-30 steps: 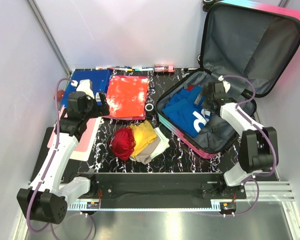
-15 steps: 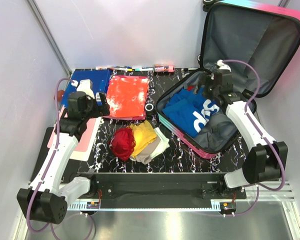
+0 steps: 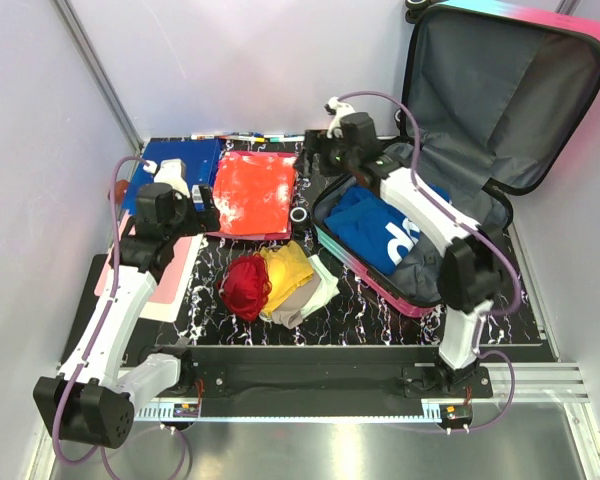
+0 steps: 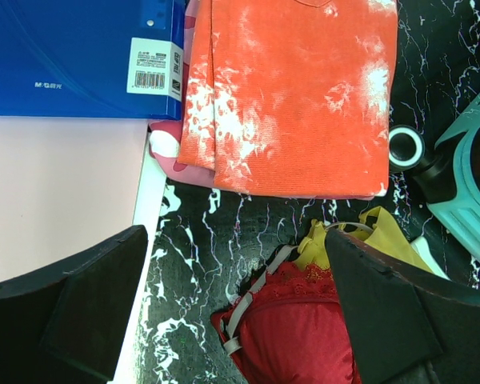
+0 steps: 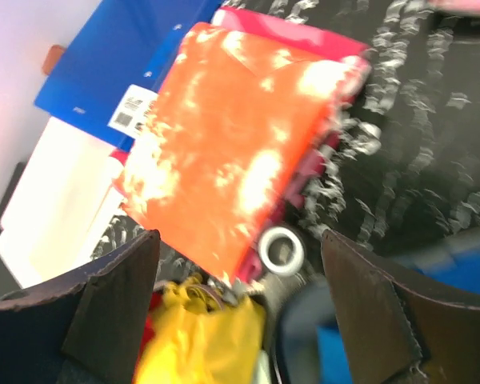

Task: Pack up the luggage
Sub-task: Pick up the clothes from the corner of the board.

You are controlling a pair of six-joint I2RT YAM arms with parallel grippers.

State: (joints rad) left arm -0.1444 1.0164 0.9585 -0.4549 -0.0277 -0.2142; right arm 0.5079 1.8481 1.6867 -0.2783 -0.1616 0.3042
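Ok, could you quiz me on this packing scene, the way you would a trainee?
1. True or false: the luggage is zipped shut.
2. What lies inside it? A) a blue garment B) a roll of tape C) a yellow cloth
3. What colour is the folded garment nearest the open right claw?

Key: 1 false, its lid stands open; 2 A; 3 orange.

Overhead and both wrist views share orange shirt (image 3: 255, 193).
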